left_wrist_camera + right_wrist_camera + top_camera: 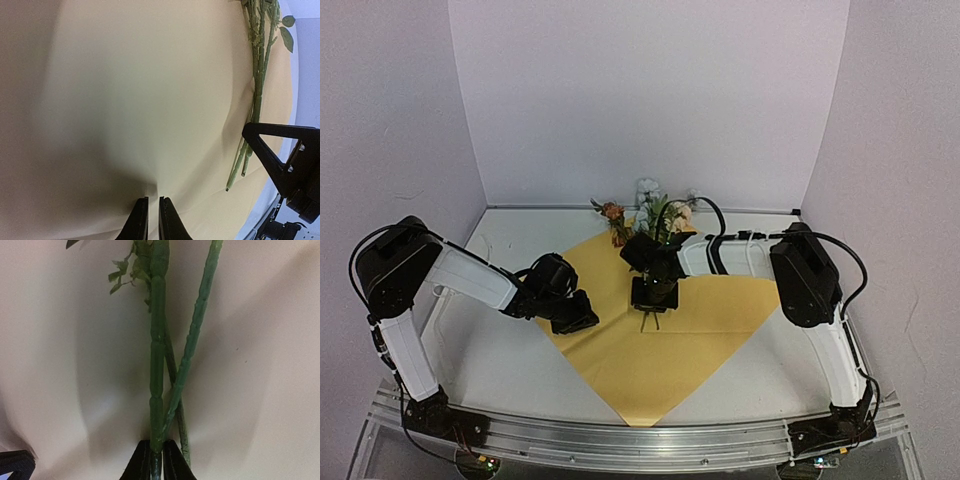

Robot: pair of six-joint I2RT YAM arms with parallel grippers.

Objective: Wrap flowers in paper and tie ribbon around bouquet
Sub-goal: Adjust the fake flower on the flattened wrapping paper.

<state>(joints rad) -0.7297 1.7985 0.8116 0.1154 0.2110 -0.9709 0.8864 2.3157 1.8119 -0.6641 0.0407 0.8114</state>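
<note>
The paper (650,370) lies as a diamond, yellow-tan face up, and fills the left wrist view (125,100) and the right wrist view (60,365). The flowers (660,212) lie on it, with blossoms at the far corner and green stems (258,75) running toward the middle. My right gripper (655,298) (157,444) is shut on the lower stems (157,365), and one of its fingers (270,145) shows beside the stem ends. My left gripper (582,318) (151,200) is at the paper's left corner, jaws nearly together on a pinch of paper. The ribbon is out of view.
White walls close in the table (490,360) at the back and on both sides. The right arm (805,275) reaches in from the right over the paper's right corner. The left arm (470,275) crosses the bare table on the left.
</note>
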